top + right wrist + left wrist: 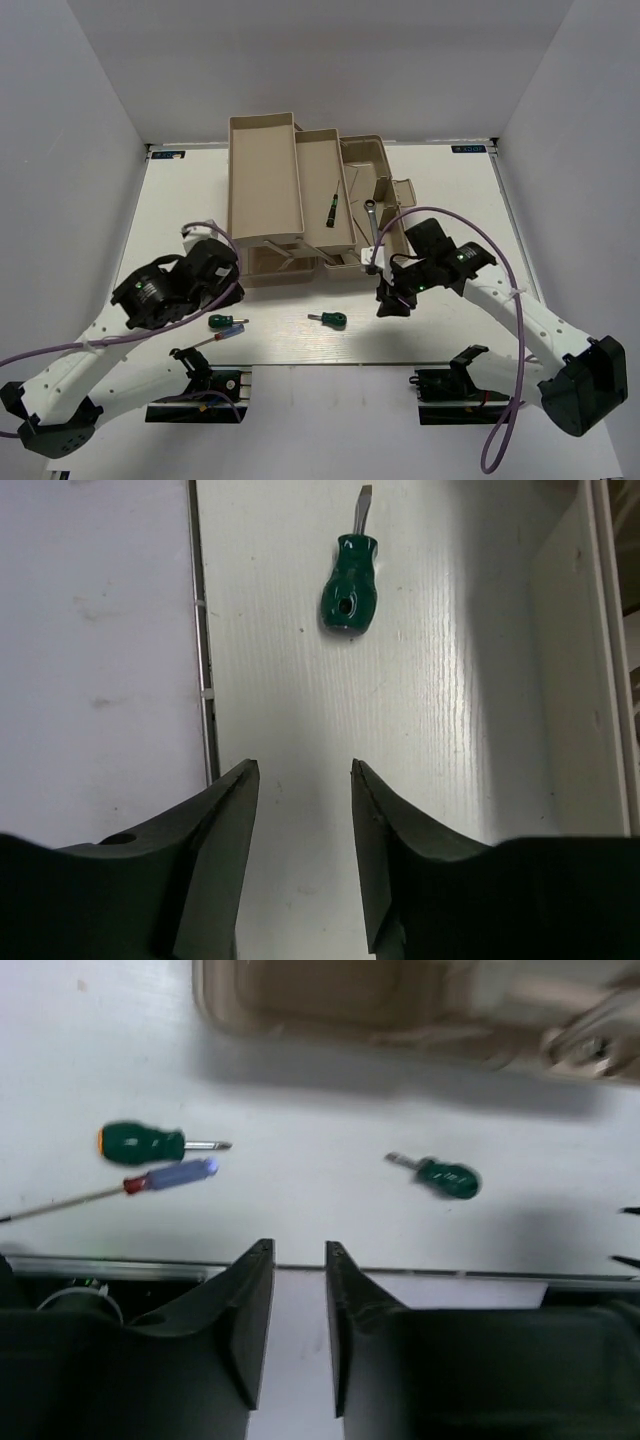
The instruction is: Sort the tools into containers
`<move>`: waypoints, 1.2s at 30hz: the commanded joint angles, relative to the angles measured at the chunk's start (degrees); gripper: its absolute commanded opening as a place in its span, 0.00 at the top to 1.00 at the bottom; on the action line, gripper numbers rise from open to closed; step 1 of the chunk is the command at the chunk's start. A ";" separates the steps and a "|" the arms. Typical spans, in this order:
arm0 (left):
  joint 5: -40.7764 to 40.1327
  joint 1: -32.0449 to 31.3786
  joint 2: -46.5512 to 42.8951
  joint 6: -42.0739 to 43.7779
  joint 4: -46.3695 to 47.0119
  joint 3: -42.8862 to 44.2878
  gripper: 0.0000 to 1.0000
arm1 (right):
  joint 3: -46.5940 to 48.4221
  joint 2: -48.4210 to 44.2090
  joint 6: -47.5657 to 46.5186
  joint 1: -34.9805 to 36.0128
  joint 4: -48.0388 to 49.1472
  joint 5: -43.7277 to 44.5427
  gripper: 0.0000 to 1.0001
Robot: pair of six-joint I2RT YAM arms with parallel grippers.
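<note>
The beige toolbox [265,175] stands open at the back middle. A thin black-green screwdriver [330,207] lies in its middle tray. A silver wrench [372,225] lies in its right part; I cannot make out a second wrench. A green-handled screwdriver [228,322] [142,1142] and a thin red-and-blue-handled one [215,338] [165,1177] lie at the front left. A stubby green screwdriver [328,319] [350,583] [447,1177] lies at the front middle. My left gripper [220,268] [298,1250] is raised, narrowly open and empty. My right gripper [387,303] [300,765] is open and empty, pointing at the stubby screwdriver from the right.
The table's front edge strip [200,630] [450,1274] runs just in front of the loose tools. The toolbox wall [580,660] is close on my right gripper's far side. White walls enclose the table. Two black fixtures [200,385] sit at the front edge.
</note>
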 commanded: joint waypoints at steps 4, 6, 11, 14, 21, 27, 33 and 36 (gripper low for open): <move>4.51 0.09 -0.97 -3.85 -5.59 -4.67 0.58 | 3.89 1.37 -1.53 2.25 1.94 -1.36 0.50; 4.51 0.09 -2.53 -2.09 -3.06 -3.88 0.53 | 4.42 2.77 -2.93 4.18 3.77 -2.16 0.50; -4.34 1.23 -3.43 0.45 -3.39 6.65 0.40 | 4.60 8.22 -1.97 14.35 14.83 1.33 0.46; -6.74 1.23 0.43 3.27 -5.06 16.57 0.37 | 6.43 13.49 -0.22 20.67 22.75 5.46 0.45; -9.72 1.23 2.46 10.30 1.52 28.72 0.19 | 18.90 31.94 10.50 29.92 31.28 10.05 0.42; -9.21 1.23 3.17 13.21 3.02 33.30 0.18 | 26.28 42.06 12.18 36.87 36.39 14.70 0.44; -9.73 1.23 4.22 14.27 0.39 37.52 0.17 | 30.87 49.44 12.97 40.13 39.03 17.17 0.45; -9.73 1.23 4.22 14.27 -0.14 37.52 0.17 | 32.98 51.91 12.36 41.45 39.21 19.71 0.45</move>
